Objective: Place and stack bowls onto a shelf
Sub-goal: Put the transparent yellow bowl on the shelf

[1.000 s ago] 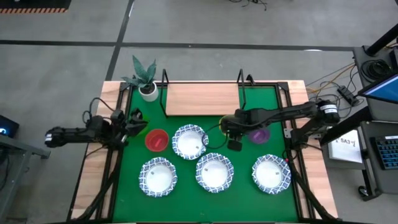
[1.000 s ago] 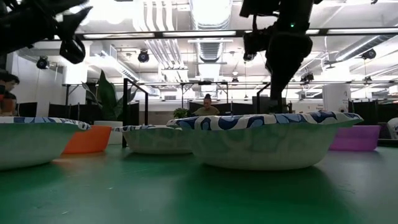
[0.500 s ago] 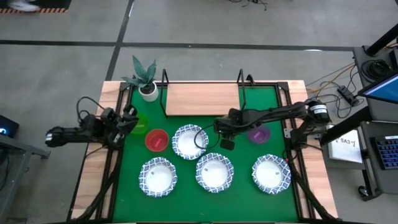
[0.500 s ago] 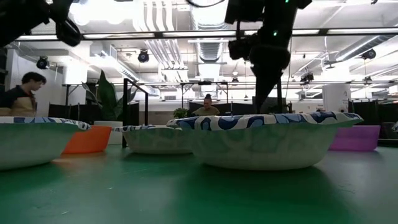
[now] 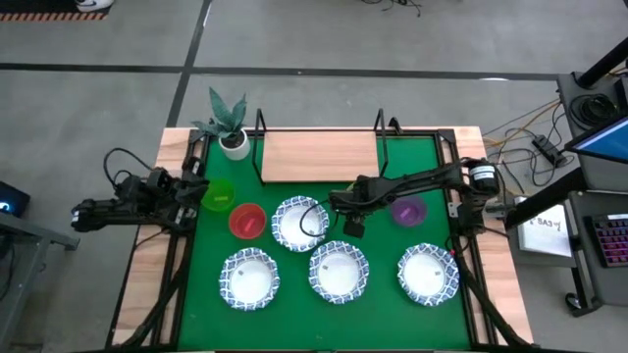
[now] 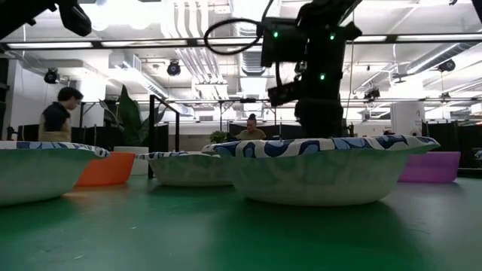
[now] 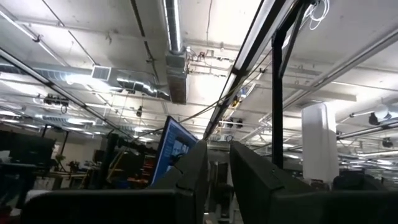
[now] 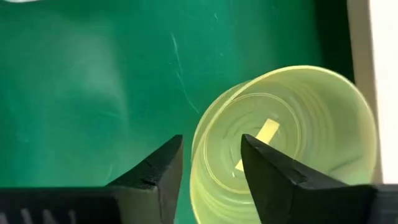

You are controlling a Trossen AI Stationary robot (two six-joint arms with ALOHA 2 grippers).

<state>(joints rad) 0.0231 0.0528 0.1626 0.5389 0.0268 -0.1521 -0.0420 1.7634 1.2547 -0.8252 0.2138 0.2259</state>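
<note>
Green mat (image 5: 383, 235), just near of shelf (image 5: 319, 157): yellow-green bowl (image 8: 311, 124) upright. Right gripper (image 8: 211, 146) unclenched, astride bowl rim. Bowl likely light, thin, slick; pinch rim wall. Left gripper (image 5: 191, 191) waits, left edge.

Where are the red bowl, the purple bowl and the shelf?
red bowl (image 5: 246, 221), high view, middle of its inside.
purple bowl (image 5: 409, 212), high view, part showing beside the right arm.
shelf (image 5: 319, 157), high view, middle of the wooden board.

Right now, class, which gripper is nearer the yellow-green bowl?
Right. The right gripper sits astride the yellow-green bowl's rim; the left gripper hangs at the left edge, beyond the red bowl and a patterned bowl.
</note>
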